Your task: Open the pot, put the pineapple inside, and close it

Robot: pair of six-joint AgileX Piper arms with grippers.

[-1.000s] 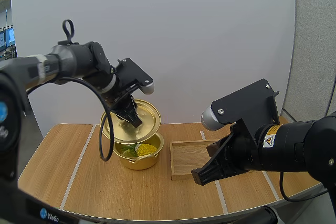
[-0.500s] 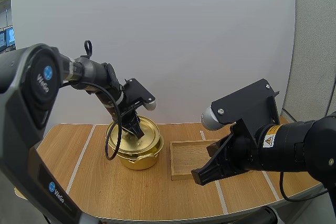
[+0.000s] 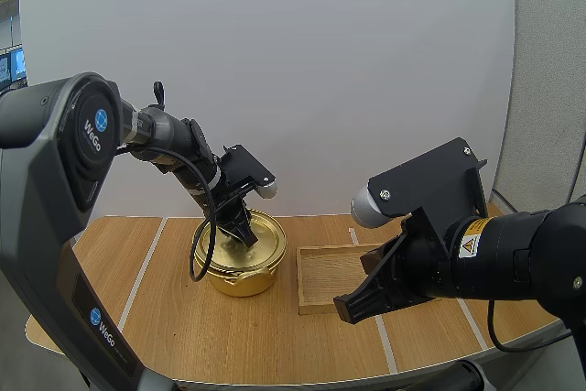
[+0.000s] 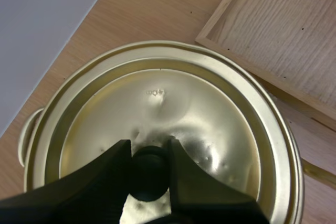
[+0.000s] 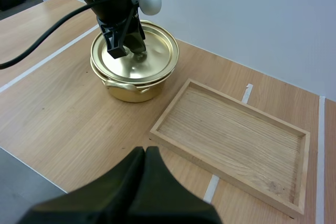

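1. Left tool (image 4: 148, 148): grips the black knob (image 4: 149, 177) at the centre of the gold lid (image 4: 173, 103). Fingers stand slightly apart, one on each side, with the knob filling the gap.
2. Lid: sits flat on the gold pot (image 3: 240, 279) and covers the opening. Hides the interior.
3. Pot: stands on the wooden bench (image 3: 156, 318), near the short end of the wooden tray (image 5: 231, 129) but not touching it. Shows one side handle (image 5: 116, 83) toward the near edge.
4. Right tool (image 5: 146, 156): holds nothing. Fingers lie together as one dark wedge, above the bench at the tray's near side, well apart from the pot.
5. Tray: lies flat on the bench, across a pale stripe (image 5: 247, 93).
6. Space above the pot: taken up by the left arm, reaching down onto the lid.
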